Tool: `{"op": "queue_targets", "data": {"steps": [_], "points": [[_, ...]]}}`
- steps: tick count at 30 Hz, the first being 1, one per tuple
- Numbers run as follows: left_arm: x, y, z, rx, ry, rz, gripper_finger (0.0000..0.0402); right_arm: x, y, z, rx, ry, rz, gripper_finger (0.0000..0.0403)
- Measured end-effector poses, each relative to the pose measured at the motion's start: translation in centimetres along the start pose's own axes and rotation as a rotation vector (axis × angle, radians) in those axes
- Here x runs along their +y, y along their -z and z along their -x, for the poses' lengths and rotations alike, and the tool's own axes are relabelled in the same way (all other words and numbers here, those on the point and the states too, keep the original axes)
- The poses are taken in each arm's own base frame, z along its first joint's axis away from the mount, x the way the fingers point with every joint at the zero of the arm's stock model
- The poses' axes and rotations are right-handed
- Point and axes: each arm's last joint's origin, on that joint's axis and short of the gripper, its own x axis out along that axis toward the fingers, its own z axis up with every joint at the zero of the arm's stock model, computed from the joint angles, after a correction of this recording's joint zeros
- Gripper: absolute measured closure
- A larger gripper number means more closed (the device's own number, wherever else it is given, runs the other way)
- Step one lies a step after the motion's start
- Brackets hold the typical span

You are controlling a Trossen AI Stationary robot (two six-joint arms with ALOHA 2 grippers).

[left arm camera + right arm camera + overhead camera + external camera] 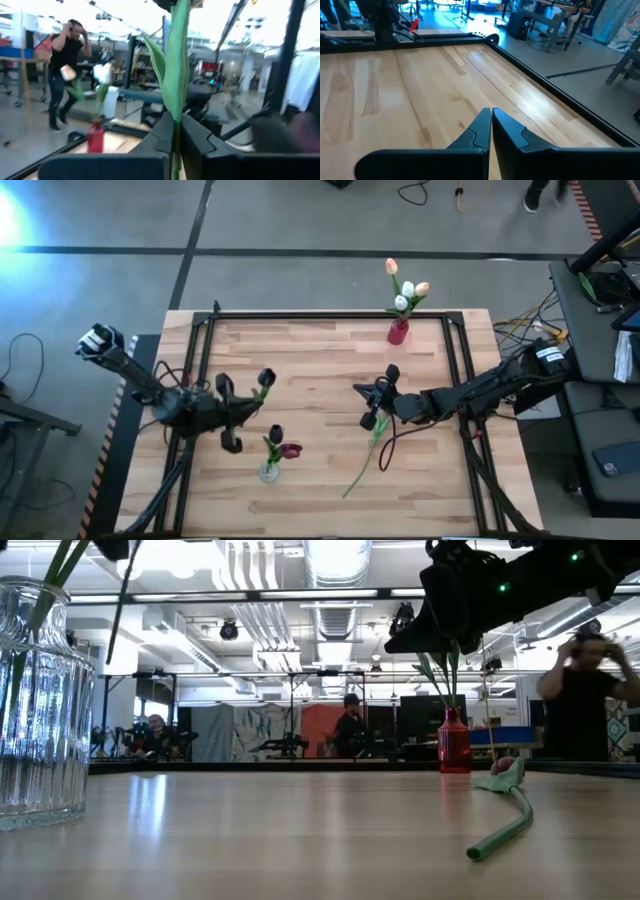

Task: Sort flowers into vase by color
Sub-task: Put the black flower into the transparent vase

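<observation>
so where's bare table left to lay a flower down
Widest bare patch: the far left of the table, between the red vase and the left gripper. The near right corner past the loose tulip is bare too. It is crowded near the clear vase, beside the left gripper holding a dark tulip, and under the right gripper.

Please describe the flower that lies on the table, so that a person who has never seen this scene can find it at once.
Start from the wooden table and find the right gripper near its middle. Just below and beside it, the loose flower lies flat on the wood. Every other flower stands in the red vase or the glass vase, or is held by the left gripper.
</observation>
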Motion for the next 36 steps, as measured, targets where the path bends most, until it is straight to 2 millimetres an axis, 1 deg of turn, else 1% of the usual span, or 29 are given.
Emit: {"op": "queue_targets", "data": {"steps": [5,9,14,17,20,25,28,36], "points": [[-1.8,-0.5,0.1,-0.075,0.041,0.051,0.0401,0.0,0.0,0.0,-0.001,0.0,-0.001,0.0394],[-2.4,-0.2,0.1,-0.118,0.045,0.101,0.0401,0.0,-0.1,0.0,-0.008,-0.001,-0.007,0.0394],[-3.4,0.7,0.2,-0.103,0.069,0.113,0.0401,0.0,-0.2,0.0,-0.016,-0.001,-0.013,0.0394],[-4.4,0.7,0.1,-0.093,0.079,0.118,0.0401,0.0,-0.2,0.0,-0.017,-0.001,-0.015,0.0394],[-5.6,0.1,0.3,-0.09,0.086,0.107,0.0401,0.0,-0.2,0.0,-0.017,-0.001,-0.016,0.0394],[-7.5,-1.5,0.8,-0.101,0.125,0.136,0.0401,0.0,-0.2,0.0,-0.018,0.0,-0.025,0.0394],[-8.4,-1.9,0.8,-0.104,0.139,0.163,0.0401,0.0,-0.3,0.0,-0.021,-0.001,-0.035,0.0394],[-10.4,-0.2,0.2,-0.114,0.146,0.24,0.0401,0.0,-0.3,0.0,-0.023,-0.003,-0.077,0.0394]]}}
